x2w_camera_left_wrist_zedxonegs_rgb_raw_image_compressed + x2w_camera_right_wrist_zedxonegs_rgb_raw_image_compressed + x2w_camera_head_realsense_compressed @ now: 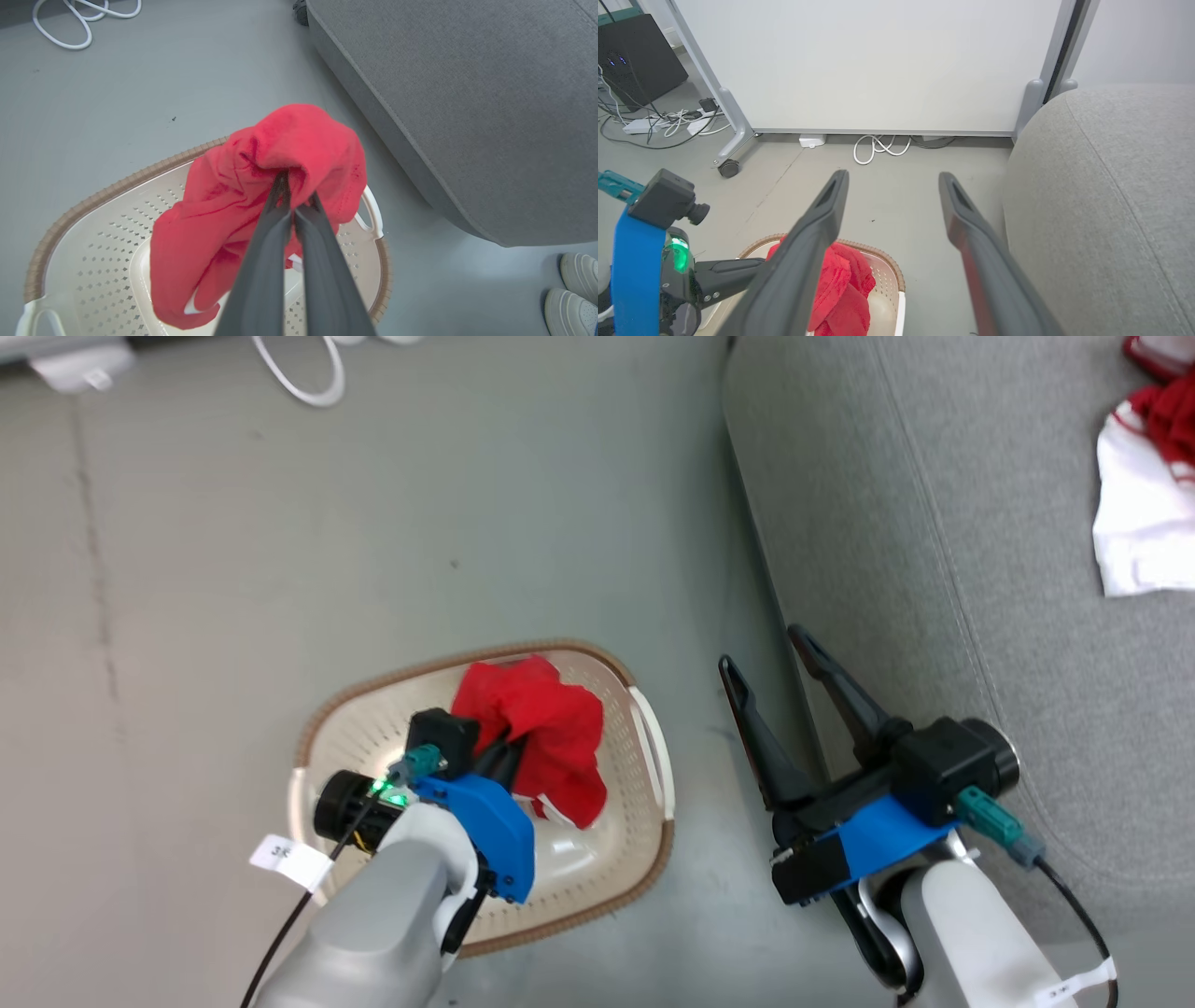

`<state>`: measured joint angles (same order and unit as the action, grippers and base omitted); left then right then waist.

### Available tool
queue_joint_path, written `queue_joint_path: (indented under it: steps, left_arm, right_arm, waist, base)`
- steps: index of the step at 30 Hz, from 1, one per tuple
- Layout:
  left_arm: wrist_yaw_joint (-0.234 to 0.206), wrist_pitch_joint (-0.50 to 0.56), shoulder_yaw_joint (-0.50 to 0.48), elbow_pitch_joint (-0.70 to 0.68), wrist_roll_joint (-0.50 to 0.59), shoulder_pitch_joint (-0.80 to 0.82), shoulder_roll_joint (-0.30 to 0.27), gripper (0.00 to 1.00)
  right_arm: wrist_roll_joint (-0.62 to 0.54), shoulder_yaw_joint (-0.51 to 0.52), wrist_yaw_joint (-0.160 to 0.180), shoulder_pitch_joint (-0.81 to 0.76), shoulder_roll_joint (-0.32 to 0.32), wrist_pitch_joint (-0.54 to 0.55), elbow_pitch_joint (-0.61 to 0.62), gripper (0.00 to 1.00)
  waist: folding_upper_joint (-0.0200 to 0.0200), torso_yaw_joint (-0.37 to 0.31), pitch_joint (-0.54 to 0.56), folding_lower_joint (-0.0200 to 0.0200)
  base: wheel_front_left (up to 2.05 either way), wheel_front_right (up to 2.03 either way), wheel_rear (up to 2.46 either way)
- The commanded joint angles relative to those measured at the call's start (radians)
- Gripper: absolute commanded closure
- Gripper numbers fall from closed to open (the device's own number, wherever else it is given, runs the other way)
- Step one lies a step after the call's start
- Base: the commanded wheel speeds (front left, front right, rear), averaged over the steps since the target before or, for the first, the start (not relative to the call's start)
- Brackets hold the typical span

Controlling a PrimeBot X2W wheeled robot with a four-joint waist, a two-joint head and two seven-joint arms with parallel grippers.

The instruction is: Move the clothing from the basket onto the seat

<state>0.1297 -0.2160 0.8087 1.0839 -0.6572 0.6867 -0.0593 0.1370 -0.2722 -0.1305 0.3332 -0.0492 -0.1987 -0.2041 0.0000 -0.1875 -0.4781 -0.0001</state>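
My left gripper (509, 751) is shut on a red piece of clothing (551, 728) over the cream basket (373, 691) with its brown rim. In the left wrist view the fingers pinch the top fold of the clothing (280, 154), which drapes down into the basket (93, 242). To the right, my right gripper (764, 650) is open and empty beside the front edge of the grey seat (934, 523). A second red and white garment (1144, 504) lies on the seat at the far right. In the right wrist view the right gripper (893, 177) is spread wide above the floor between the basket and the seat.
The grey floor (373, 523) surrounds the basket. A white cable (299, 378) lies on it at the back. A white partition on castors (878, 65) stands behind. A person's white shoes (574, 289) stand by the seat's corner.
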Motion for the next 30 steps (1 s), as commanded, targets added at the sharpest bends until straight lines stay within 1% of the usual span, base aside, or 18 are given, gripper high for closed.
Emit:
queue_joint_path:
  steps: [1,7,11,22,30]
  left_arm:
    - [0.001,-0.01,0.012,-0.014,-0.011,-0.012,0.002,1.0]
    - [0.001,-0.026,0.095,-0.081,-0.046,-0.021,0.005,1.0]
    - [0.001,-0.036,0.125,-0.115,-0.076,0.002,0.006,1.0]
    - [0.001,-0.049,0.157,-0.173,-0.117,0.072,0.007,1.0]
    - [0.001,-0.05,0.145,-0.218,-0.12,0.125,0.006,1.0]
  right_arm:
    - [-0.007,0.005,0.0,-0.022,-0.002,0.008,-0.004,0.0]
    - [-0.018,0.018,0.0,-0.078,-0.002,0.048,-0.01,0.0]
    - [-0.015,0.017,0.0,-0.106,-0.002,0.069,-0.007,0.0]
    - [-0.001,0.017,0.0,-0.171,-0.002,0.097,0.008,0.0]
    - [0.01,0.013,0.0,-0.204,-0.002,0.106,0.013,0.0]
  waist:
    - [0.0,0.067,0.099,0.0001]
    - [0.0,0.116,0.204,0.0001]
    - [0.0,0.135,0.258,0.0001]
    - [0.0,0.148,0.37,0.0001]
    - [0.0,0.141,0.42,0.0001]
  base:
    - [0.0,0.0,0.0]
    - [0.0,0.0,0.0]
    - [0.0,0.0,0.0]
    - [0.0,0.0,0.0]
    - [0.0,0.0,0.0]
